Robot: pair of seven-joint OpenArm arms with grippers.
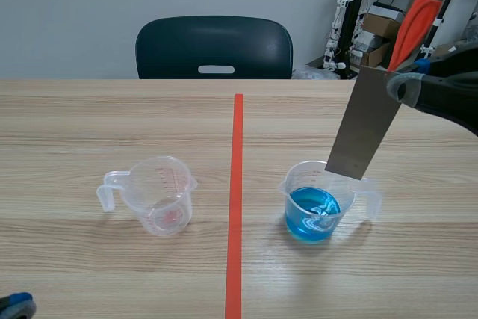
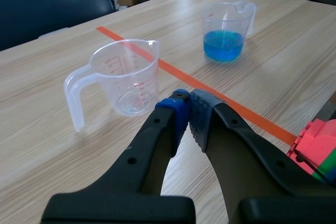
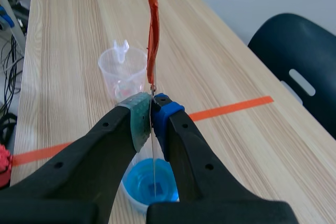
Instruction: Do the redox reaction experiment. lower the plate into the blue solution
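The right gripper (image 3: 152,109) pinches the metal plate (image 1: 366,121) just above the measuring cup of blue solution (image 1: 314,207) — not yet dipped — so the next move, I judge, is a slow, straight descent; the left gripper (image 2: 188,109) has its fingers pressed together, empty.

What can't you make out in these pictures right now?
Metal plate tip: in the scene view, unclear whether it is inside the cup of blue solution or just above it; the right wrist view shows it edge-on, a thin line.
Left jaws: scene view, cut off by the corner.
Empty measuring cup markings: too small to read in any view.
Pink block: left wrist view, cut by the edge.
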